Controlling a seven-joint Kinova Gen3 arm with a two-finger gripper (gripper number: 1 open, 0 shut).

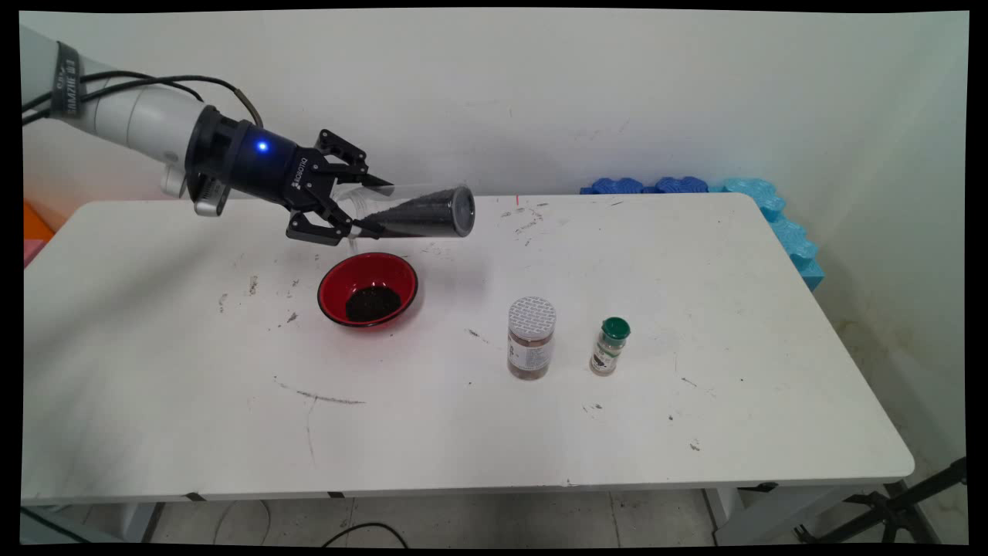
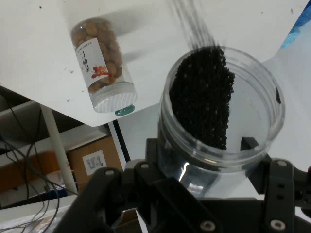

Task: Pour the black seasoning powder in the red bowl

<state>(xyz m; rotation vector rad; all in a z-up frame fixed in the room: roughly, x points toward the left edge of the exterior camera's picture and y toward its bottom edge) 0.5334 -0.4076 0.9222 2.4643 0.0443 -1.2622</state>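
My gripper (image 1: 375,208) is shut on a clear plastic jar (image 1: 421,212) and holds it on its side in the air, just above and behind a red bowl (image 1: 333,279). Black granules lie along the jar's lower side, and a small heap of them sits in the bowl. In the hand view the jar (image 2: 221,104) fills the middle, its open mouth near the camera with the granules inside; my gripper (image 2: 201,148) clasps it from both sides near the mouth.
A white-lidded jar of brown nuts (image 1: 532,338) and a small green-capped spice bottle (image 1: 610,347) stand right of the bowl. The nut jar (image 2: 101,68) also shows in the hand view. Blue foam pieces (image 1: 776,212) line the table's far right corner.
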